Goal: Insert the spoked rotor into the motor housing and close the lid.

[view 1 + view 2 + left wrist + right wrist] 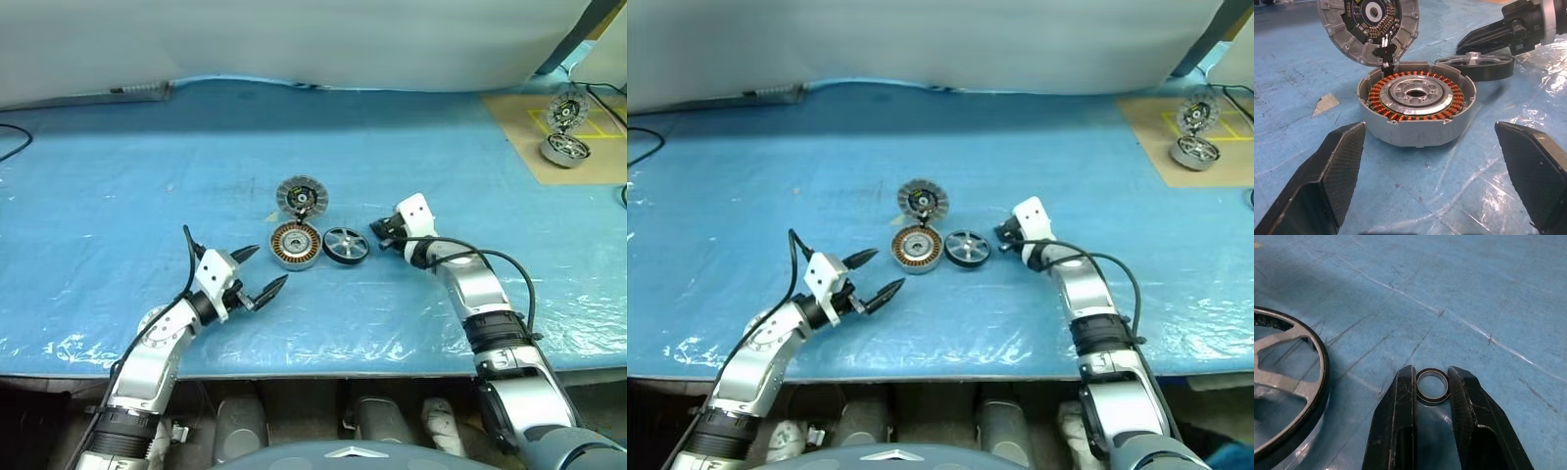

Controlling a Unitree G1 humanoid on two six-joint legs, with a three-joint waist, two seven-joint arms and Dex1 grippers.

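The motor housing [1417, 107], a squat silver cup ringed with copper windings, sits mid-bench with its lid [301, 196] propped up at its far side. The spoked rotor [345, 245] lies just right of it (dark rim, silver spokes). Bare blue bench [118, 176] spreads all round. The left gripper [252, 271] gapes wide near the front edge; the right gripper [1432, 382] pinches a small ring [1432, 387] beside the rotor.

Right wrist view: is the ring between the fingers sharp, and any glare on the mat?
Right wrist view: ring sharp, rotor soft at the edge. Left wrist view: glare on the mat, housing crisp, near fingers sharp too.
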